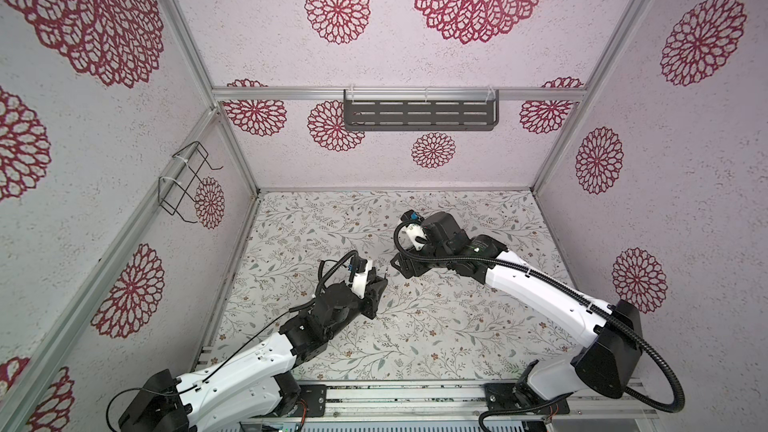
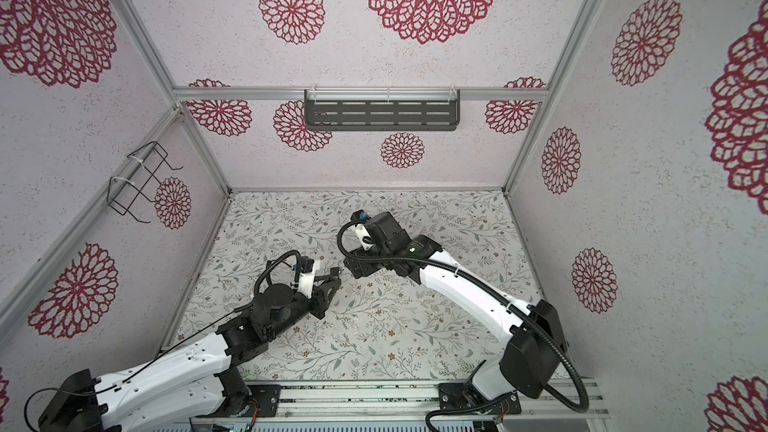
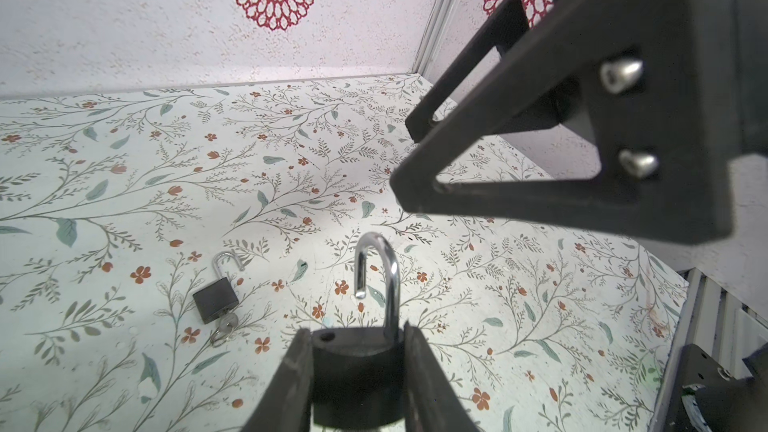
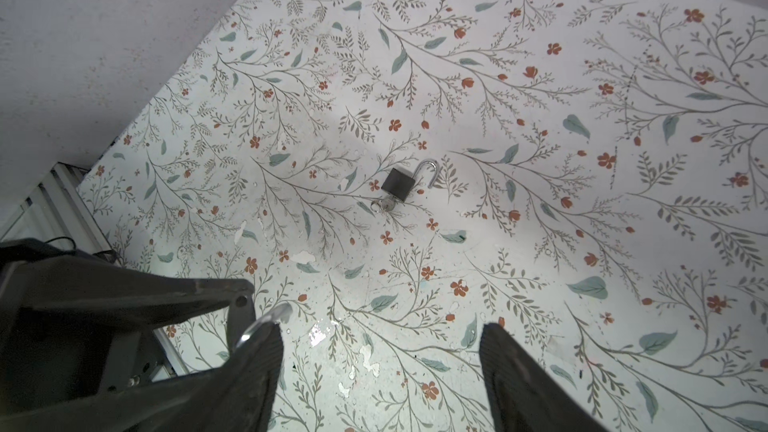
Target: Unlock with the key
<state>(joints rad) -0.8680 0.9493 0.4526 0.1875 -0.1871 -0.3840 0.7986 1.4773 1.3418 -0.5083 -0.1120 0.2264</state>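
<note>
While gripping padlock (image 3: pixel 357 367), left tool (image 3: pixel 356 332) partly open

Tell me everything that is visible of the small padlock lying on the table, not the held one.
The small padlock has a dark, squarish body, metal by its look, and a shiny silver shackle, swung open with one end free. It lies flat on the flowered table. A silver key with a ring sits in its keyhole end. Nothing else touches it.
</note>
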